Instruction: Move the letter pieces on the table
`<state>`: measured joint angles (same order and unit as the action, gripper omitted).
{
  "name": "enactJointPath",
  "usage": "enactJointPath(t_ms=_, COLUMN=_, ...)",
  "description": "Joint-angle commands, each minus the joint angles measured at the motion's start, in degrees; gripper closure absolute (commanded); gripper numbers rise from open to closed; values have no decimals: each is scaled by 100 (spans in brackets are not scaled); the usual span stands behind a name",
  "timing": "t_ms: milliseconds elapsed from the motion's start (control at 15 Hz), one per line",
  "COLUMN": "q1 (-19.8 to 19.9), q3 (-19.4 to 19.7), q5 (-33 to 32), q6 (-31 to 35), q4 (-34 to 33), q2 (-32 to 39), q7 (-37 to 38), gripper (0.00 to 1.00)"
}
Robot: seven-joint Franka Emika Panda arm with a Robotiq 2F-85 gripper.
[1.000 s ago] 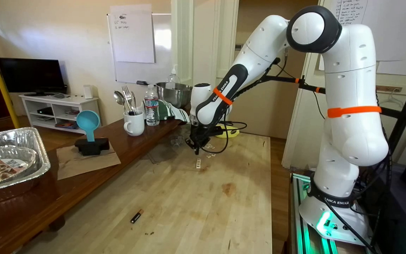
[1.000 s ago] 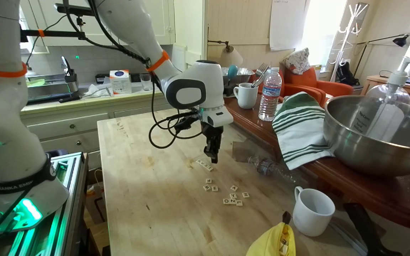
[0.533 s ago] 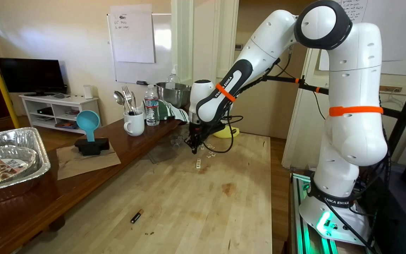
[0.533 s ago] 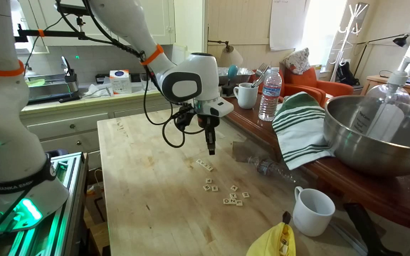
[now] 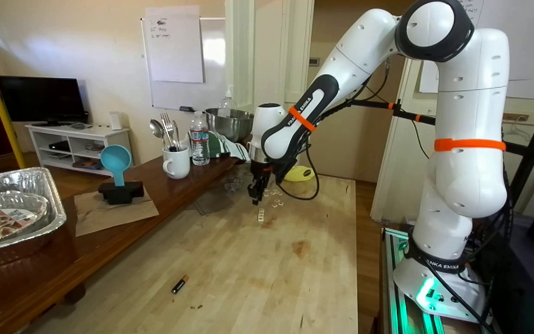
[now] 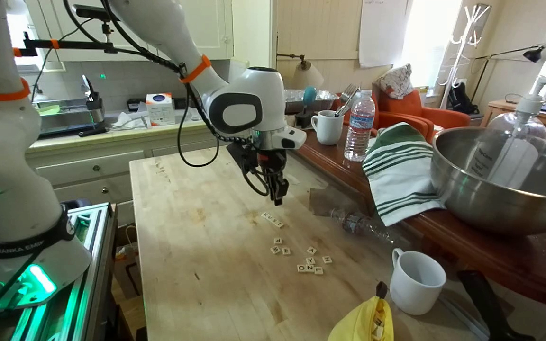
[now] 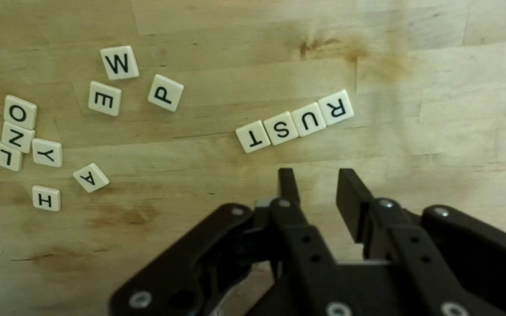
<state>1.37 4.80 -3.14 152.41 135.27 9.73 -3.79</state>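
Wood surface (image 5: 290, 287) with side counter (image 5: 58, 273) along one long edge, yellow pouch (image 6: 354, 323) at one end. RUST row (image 7: 298, 123) sits about midway between robot-side and counter-side edges; loose tiles (image 7: 105, 98) lie scattered between it and the pouch end. Just changed: jaws, together a second ago, now stand part-way apart; wrist view shows a bare gap, nothing held. Wrist (image 6: 273, 139) looks turned too; jaws hang near the row, seemingly above the surface. Row and loose tiles look unmoved over that second. For the task: row reads as a lined-up word, so probably some progress made; parting jaws suggest prep for another pick, maybe from the loose tiles. Next move likely: line up over one, lower, close on its sides. Watch: row tiles sit side by side, gaps too thin to call, grabbing one could knock its neighbours.
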Motion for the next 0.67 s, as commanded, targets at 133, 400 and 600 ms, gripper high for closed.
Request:
enactJointPath(t_ms=133, q1=182, q3=-143, q5=18, q6=-332, q4=165, q2=-305, q7=-870, gripper=21)
enactJointPath(t_ms=400, q1=195, q3=-135, q5=-37, q6=-474, q4=184, q2=-392, q7=-1131, gripper=0)
enactJointPath(t_ms=600, q1=203, q3=-143, q5=-8, q6=-562, q4=197, q2=-447, q7=-1301, gripper=0)
